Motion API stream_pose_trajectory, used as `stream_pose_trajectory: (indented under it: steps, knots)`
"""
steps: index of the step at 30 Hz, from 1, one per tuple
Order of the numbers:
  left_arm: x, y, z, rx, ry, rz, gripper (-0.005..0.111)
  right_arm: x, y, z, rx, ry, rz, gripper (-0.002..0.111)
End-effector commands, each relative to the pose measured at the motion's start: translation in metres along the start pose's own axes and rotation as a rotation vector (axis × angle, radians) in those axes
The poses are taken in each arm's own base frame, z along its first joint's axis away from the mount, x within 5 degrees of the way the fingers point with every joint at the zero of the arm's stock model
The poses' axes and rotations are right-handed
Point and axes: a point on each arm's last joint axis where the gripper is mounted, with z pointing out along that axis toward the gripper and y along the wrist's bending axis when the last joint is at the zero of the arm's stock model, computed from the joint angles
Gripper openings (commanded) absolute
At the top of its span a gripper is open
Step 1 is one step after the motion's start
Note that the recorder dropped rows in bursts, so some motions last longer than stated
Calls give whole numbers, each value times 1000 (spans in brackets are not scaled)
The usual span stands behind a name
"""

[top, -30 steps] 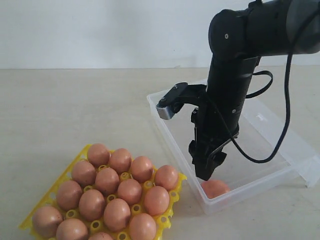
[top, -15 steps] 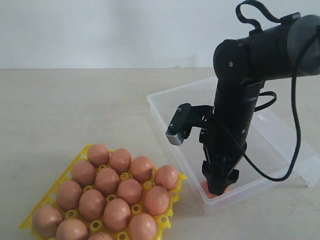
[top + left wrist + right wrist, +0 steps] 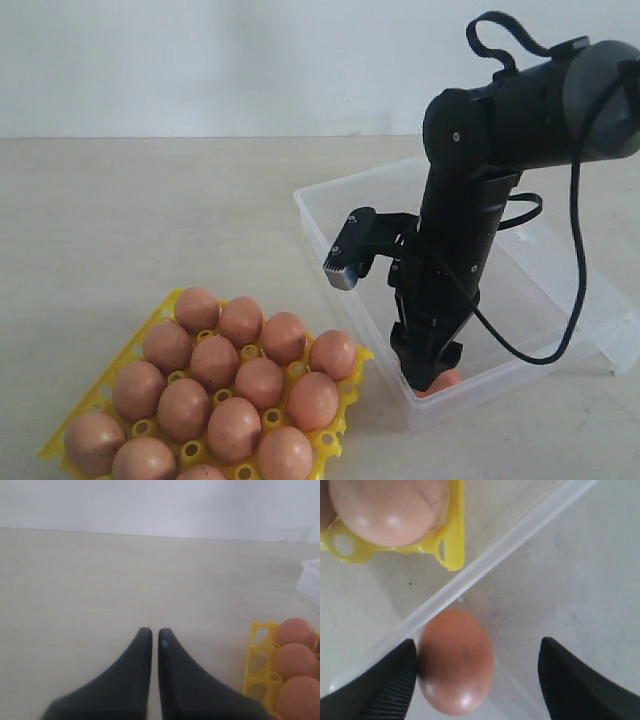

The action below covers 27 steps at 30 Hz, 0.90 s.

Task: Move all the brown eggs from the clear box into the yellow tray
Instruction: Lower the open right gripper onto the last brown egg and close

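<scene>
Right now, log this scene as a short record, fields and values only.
clear box: lid open, one brown egg visible inside, at the near corner
yellow tray: on the table beside the box, packed with brown eggs
right jaws: open, down inside the box, straddling the egg; one against its side, the other apart
left jaws: shut, empty, above the table beside the tray
task status: egg in the box not yet gripped

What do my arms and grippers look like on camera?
Right arm: glossy black cylindrical links, a black cable looping alongside, a black wrist camera with a silver face. Right gripper: black fingers, ribbed pads. Left gripper: black, tapered fingers.
</scene>
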Motion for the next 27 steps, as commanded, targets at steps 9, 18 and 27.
stream_pose_trajectory:
  steps: [9, 18, 27]
  knots:
    - [1, 0, 0, 1, -5, 4, 4, -2, -4, 25, -29, 32, -3, 54]
    - [1, 0, 0, 1, -5, 4, 4, -8, -7, 25, 5, -37, 47, 0]
    - [1, 0, 0, 1, -5, 4, 4, -16, -13, 23, 50, -139, 368, 0]
